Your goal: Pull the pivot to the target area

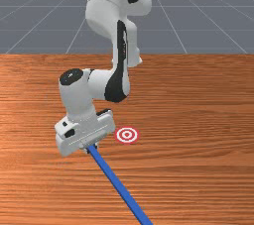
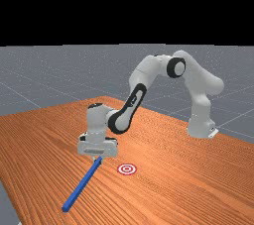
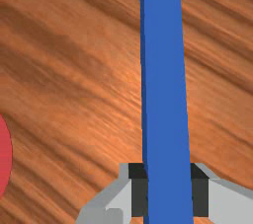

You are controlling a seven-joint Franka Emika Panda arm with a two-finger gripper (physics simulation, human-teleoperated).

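Observation:
My gripper point(image 1: 90, 148) is low over the table in the front view, around the upper end of a blue bar point(image 1: 117, 183). From there the bar slants toward the front view's bottom right and meets the picture's edge. Seen from the wrist, the gripper point(image 3: 169, 191) has a dark pad against each side of the blue bar point(image 3: 164, 80) and is shut on it. The red-and-white target point(image 1: 127, 135) lies flat beside my hand, on the front view's right of it, apart from the bar. Part of the target's red rim point(image 3: 4, 156) appears in the wrist view.
The wooden table point(image 2: 163, 189) extends under the arm, bar and target. In the far view, the bar's other end lies toward the table's near left edge, and the arm's base point(image 2: 201, 125) stands at the right.

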